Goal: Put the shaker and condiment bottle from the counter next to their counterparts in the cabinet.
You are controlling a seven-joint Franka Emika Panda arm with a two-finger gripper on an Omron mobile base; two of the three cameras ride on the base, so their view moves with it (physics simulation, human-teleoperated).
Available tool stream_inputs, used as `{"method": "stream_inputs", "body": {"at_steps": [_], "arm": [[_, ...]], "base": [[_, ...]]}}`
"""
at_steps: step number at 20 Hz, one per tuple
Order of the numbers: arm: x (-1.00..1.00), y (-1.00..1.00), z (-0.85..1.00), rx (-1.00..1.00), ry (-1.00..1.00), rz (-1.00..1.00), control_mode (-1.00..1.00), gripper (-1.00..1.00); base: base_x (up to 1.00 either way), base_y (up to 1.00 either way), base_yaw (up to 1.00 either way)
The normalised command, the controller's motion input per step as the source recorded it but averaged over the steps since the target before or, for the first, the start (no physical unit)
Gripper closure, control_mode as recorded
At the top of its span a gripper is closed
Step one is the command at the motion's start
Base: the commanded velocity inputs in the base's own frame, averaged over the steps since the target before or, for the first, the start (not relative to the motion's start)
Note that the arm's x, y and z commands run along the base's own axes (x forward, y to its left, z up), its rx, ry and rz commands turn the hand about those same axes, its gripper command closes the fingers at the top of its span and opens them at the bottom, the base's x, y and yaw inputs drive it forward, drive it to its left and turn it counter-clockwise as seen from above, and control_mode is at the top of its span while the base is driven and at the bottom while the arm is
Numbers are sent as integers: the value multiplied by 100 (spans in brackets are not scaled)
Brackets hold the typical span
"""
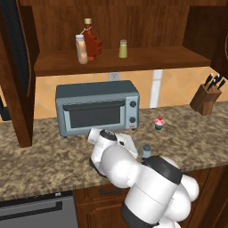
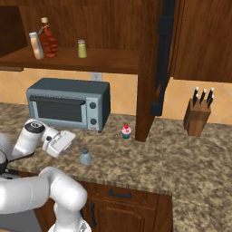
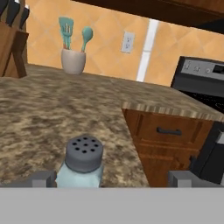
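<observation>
Standing on the counter, shaker beside released claw, toaster oven behind, cupcake near

Your arm is folded low, its forearm reaching forward and the hand lying roughly level. Your gripper has its fingers spread wide, the jaws well apart and closed on nothing.

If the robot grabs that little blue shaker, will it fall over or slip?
The shaker looks small and short with a flat base on the counter, so it probably stays upright unless bumped near its cap. Its glassy sides may be slippery. It stands nearer one fingertip of the open pincer, so closing might nudge it sideways first.
</observation>
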Motion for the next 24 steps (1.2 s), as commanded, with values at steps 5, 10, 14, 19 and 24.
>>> {"method": "stream_inputs", "body": {"at_steps": [5,10,14,19,24], "arm": [[0,0,0,0,14,0,-100,-100],[0,-3,-4,0,5,0,-100,-100],[-2,-13,-20,0,2,0,-100,-100],[-1,-20,-15,1,0,0,-100,-100],[0,-10,-2,1,0,0,-100,-100]], "base": [[0,0,0],[0,0,0],[0,0,0],[0,0,0],[0,0,0]]}}
